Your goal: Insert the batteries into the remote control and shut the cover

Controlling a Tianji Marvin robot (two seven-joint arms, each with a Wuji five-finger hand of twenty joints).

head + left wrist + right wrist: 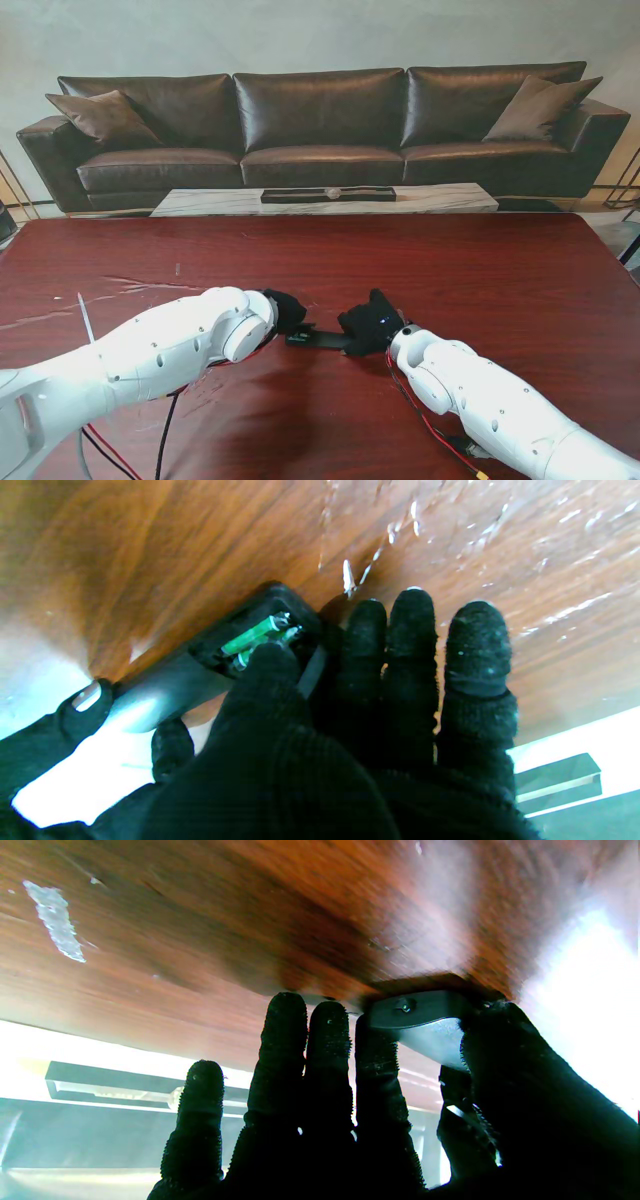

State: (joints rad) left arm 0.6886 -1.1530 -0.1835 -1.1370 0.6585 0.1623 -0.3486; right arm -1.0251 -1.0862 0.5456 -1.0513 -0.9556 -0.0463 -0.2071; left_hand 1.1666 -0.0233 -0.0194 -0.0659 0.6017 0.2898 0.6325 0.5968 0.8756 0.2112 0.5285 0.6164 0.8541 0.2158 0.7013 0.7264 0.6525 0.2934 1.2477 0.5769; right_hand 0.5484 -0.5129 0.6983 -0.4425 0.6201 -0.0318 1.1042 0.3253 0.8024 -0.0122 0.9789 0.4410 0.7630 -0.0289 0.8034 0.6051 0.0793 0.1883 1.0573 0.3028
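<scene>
Remote control [322, 338] held between both hands, near centre of table [480, 260]
Right hand [370, 322] clamped on one end; left hand [283, 309] gripping the other, thumb pressed on green batteries [252, 636] in open compartment

Left hand [283, 308]: black-gloved, palm down, fingers [415, 645] extended together, thumb pressing inward; right hand [372, 322]: black-gloved, fingers [285, 1040] extended, thumb opposed, gripping.

Black remote control [318, 338] lying flat on the table, near centre, long axis running left to right. Battery compartment [250, 640] open at the left end, cover off. Two green batteries [248, 636] seated side by side inside. Right end [417, 1010] smooth, rounded, dark grey.
</scene>
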